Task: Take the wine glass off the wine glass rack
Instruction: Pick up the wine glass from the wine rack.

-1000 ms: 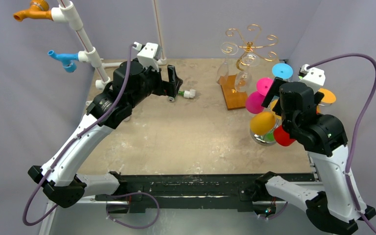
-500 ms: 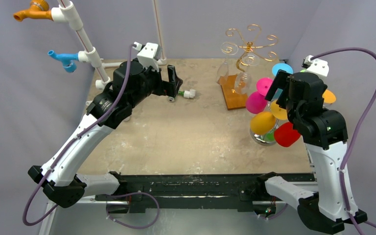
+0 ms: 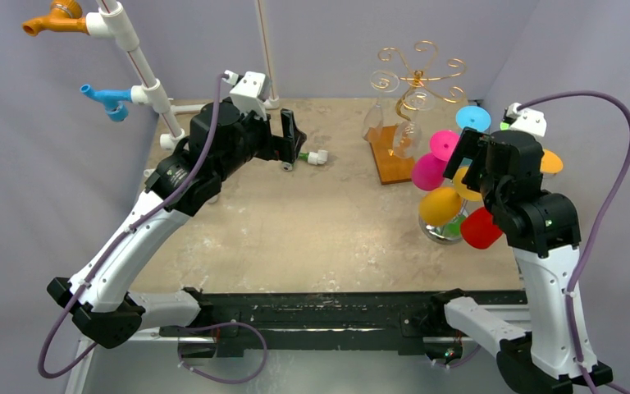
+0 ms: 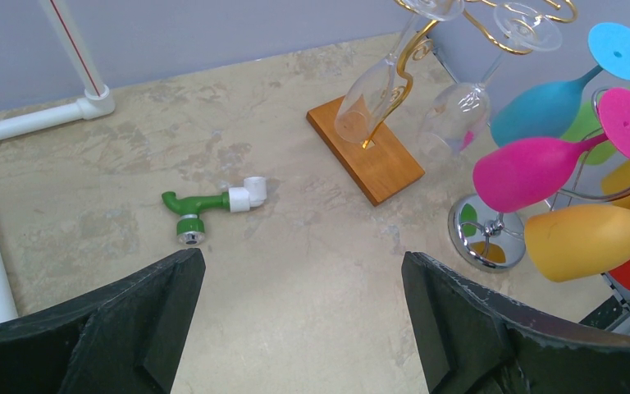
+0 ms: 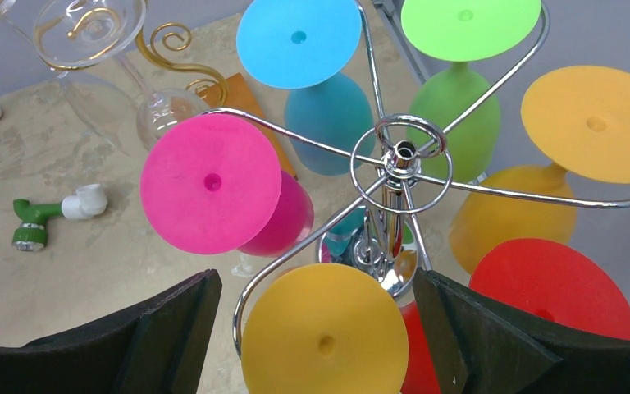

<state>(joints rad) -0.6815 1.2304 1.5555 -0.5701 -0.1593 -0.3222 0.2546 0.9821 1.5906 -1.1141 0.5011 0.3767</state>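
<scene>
Pink, matte, probably plastic: wine glass (image 5: 211,182), hung bowl-down by its foot on a wire arm of the chrome wine glass rack (image 5: 399,156), at the right side of the table (image 4: 312,271). Judged light, stiff, fairly tough and a little slick. Best taken at the stem or across the bowl, then slid outward along the arm. Yellow wine glass (image 5: 324,332) just beside, liable to be knocked. Right gripper (image 5: 316,328) above the rack, jaws wide, empty. Left gripper (image 4: 299,328) well apart, jaws likewise wide and empty. Beyond: gold rack (image 3: 417,78) with clear glasses, and a green pipe fitting (image 4: 201,209).
</scene>
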